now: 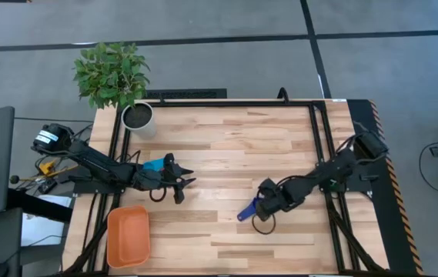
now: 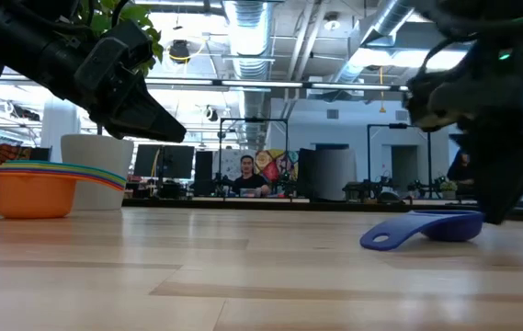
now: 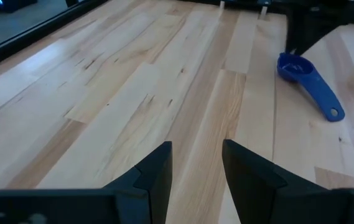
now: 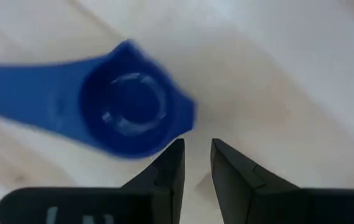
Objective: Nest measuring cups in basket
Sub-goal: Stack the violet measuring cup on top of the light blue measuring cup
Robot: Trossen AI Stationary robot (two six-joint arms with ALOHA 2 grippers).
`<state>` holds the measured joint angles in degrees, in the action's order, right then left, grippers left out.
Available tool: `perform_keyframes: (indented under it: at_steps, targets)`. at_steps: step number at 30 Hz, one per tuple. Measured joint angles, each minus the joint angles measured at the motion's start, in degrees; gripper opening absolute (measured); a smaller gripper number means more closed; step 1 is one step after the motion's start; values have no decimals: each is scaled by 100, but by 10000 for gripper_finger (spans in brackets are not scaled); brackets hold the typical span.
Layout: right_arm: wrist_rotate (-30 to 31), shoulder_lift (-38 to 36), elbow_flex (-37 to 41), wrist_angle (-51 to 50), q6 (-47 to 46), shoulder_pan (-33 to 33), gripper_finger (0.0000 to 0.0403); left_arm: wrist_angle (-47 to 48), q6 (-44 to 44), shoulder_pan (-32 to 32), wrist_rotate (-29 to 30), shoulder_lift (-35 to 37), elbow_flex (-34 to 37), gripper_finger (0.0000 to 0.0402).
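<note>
Currently: wooden table (image 1: pixel 226 146) carries everything. Orange basket (image 1: pixel 128 236) sits at its near-left corner, empty. White plant pot (image 1: pixel 138 118) with a leafy plant stands at the far-left corner, well apart from the basket.

Left gripper (image 1: pixel 182 181) hovers over the left-centre of the table, between pot and basket, fingers (image 3: pixel 157 175) slightly apart with bare wood showing in the gap, nothing pinched.

Right gripper (image 1: pixel 263 206) is low over the right-centre, directly above the dark blue measuring cup (image 1: pixel 247 211). Its fingers (image 4: pixel 169 167) stand a narrow gap apart, empty; the cup's bowl lies just beside the tips, not between them.

That blue cup lies on the bare table, handle pointing toward the basket side, well apart from the basket.
</note>
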<state>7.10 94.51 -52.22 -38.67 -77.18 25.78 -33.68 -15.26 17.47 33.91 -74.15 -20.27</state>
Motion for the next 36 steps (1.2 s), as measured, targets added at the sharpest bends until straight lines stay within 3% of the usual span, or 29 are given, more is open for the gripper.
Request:
perform_keyframes:
  at_steps: [8, 11, 16, 20, 27, 36]
  targets:
    - [293, 73, -1, 358, 1535, -777, 103, -17, -38, 0, -2, 0, 0, 130]
    - [523, 73, -1, 1096, 2410, -1071, 103, -35, -92, 0, -2, 0, 0, 130]
    - [306, 73, -3, 2528, 3504, -1286, 102, -69, -256, 0, -4, 0, 0, 130]
    - [529, -130, -2, 2130, 3223, -1175, 96, -143, -414, 0, -7, 0, 0, 130]
    - [826, -456, -1, 720, 1804, -572, 98, -395, -266, -6, 0, 1, -3, 130]
    - [612, -403, 1, 548, 616, 225, 192, -322, -284, -20, 125, 2, -7, 130]
